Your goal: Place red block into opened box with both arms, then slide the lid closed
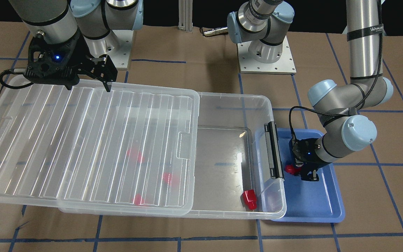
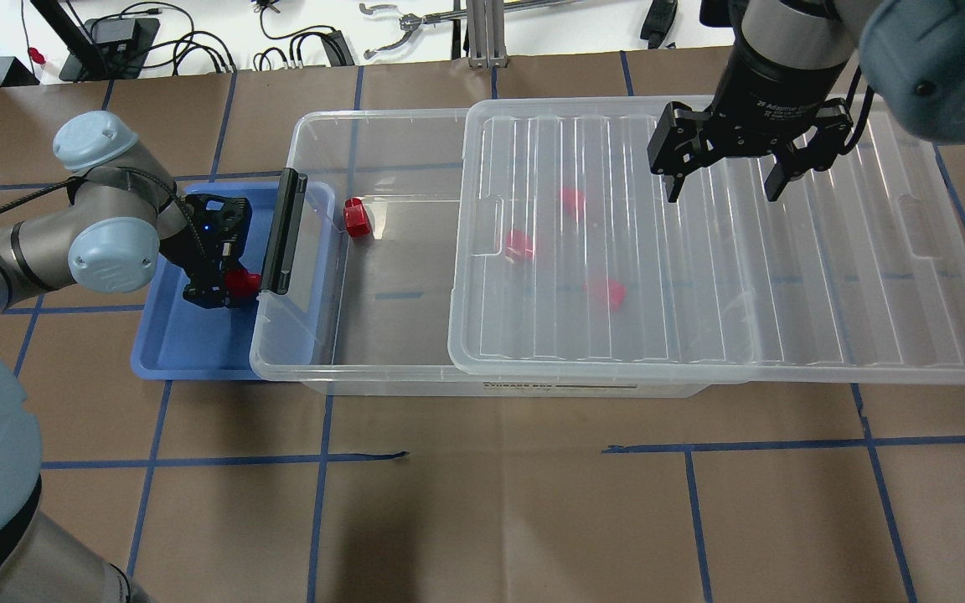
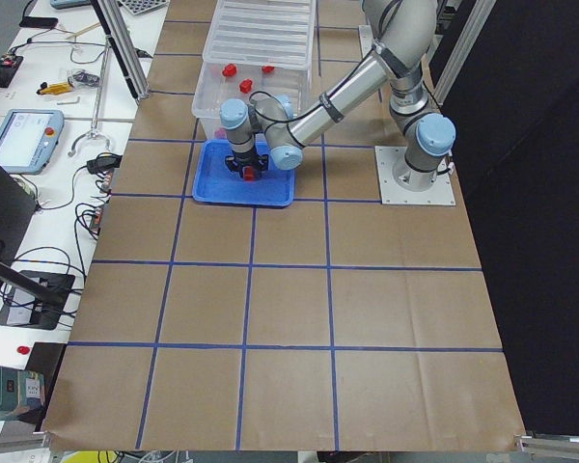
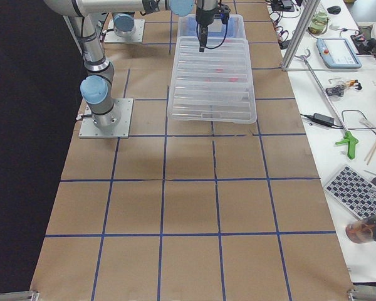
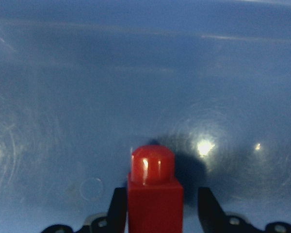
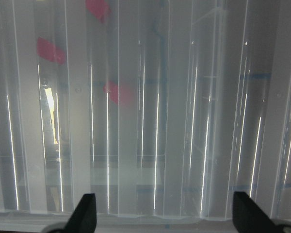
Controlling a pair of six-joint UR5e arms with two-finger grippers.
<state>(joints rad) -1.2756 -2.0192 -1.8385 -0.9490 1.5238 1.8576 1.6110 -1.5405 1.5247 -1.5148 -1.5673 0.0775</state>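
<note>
My left gripper (image 2: 227, 289) reaches down into the blue tray (image 2: 189, 352), open, with its fingers on either side of a red block (image 5: 155, 189). One finger touches the block and a gap shows at the other. The clear box (image 2: 315, 117) has its black bar (image 2: 281, 230) next to the tray. Another red block (image 2: 357, 218) lies in the uncovered end of the box. Three more red shapes (image 2: 518, 244) show blurred under the ribbed lid (image 2: 784, 293). The lid covers the box's other end and overhangs it. My right gripper (image 2: 725, 180) hangs open above the lid, holding nothing.
Brown paper with blue tape lines covers the table (image 2: 491, 502). Both arm bases (image 1: 266, 56) stand behind the box on the robot's side. Benches with tools and cables run along the table's far side (image 4: 338, 88).
</note>
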